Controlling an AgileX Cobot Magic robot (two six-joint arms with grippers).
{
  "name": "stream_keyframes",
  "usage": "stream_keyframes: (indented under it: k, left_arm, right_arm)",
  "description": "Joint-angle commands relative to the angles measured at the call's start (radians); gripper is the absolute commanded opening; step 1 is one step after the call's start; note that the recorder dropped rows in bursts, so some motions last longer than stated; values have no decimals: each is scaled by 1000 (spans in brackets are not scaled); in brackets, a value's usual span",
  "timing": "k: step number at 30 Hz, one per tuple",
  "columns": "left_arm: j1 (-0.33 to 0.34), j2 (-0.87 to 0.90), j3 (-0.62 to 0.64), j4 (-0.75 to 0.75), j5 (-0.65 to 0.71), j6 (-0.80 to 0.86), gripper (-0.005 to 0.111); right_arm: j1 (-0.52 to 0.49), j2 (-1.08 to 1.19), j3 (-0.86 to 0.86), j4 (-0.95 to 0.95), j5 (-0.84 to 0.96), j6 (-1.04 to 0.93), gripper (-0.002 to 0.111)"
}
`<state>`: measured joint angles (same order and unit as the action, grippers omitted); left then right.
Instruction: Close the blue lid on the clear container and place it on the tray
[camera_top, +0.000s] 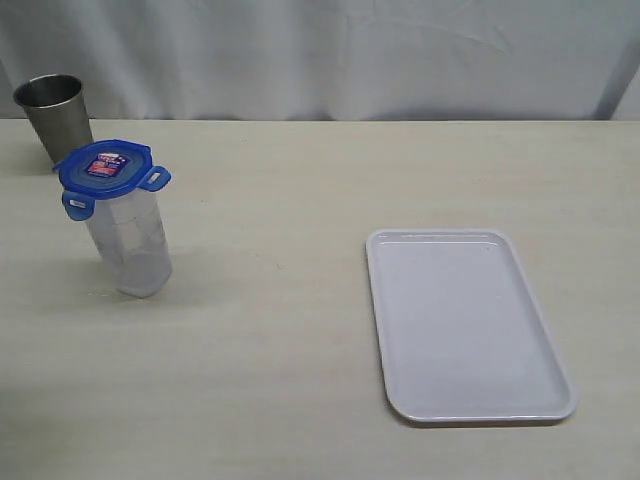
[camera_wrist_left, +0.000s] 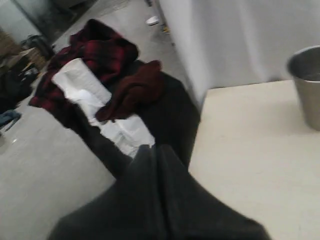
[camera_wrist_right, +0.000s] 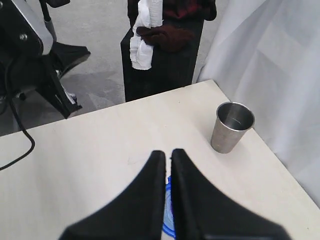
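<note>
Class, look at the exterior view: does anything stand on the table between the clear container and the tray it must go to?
Nothing visible does. Only bare table lies between the container and the tray. The steel cup stands behind the container, off that path.

Shows blurred dark fingers (camera_wrist_left: 142, 200) pressed together at the edge of the pale surface (camera_wrist_left: 245, 165). Steel cup (camera_wrist_left: 307, 85) upright on it. Beyond, red plaid cloth (camera_wrist_left: 95, 55) and white cloth (camera_wrist_left: 95, 100) draped over something dark.
</note>
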<state>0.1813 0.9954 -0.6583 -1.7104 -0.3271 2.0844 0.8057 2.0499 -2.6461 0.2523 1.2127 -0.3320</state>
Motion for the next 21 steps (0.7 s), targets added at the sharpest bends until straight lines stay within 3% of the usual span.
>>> stream_keyframes:
  k: [1,5,7,8,10,12,16,17,18,19,21]
  left_arm:
    - [-24,12,-22,23,206,-198,0]
    - [69,36,-35,-34,730,-305,0]
    - [134,45,-43,-34,929,-320,0]
    - [194,45,-43,-34,1107,-293,0]
    - [230,45,-31,-34,1230,-251,0]
    - [211,45,0,-34,1257,-191,0]
    - [-41,38,-2,-34,467,-124,0]
    - [-137,41,-22,-34,221,-116,0]
    - [-274,61,-59,26,-177,-74,0]
    - [-400,71,-76,166,-450,-52,0]
    - [-524,73,-89,316,-644,-70,0]
  right_arm:
    - [0,-8,1,4,8,1,5]
    - [0,-8,23,4,8,-5,5]
    - [0,-8,45,4,8,-12,5]
    - [0,-8,63,4,8,-20,5]
    - [0,-8,80,4,8,-24,5]
    - [0,-8,88,4,8,-24,5]
    - [0,-10,88,29,8,-22,5]
    - [0,-10,88,31,8,-22,5]
    - [0,-10,88,31,8,-26,5]
    - [0,-10,88,31,8,-26,5]
    - [0,-10,88,31,8,-26,5]
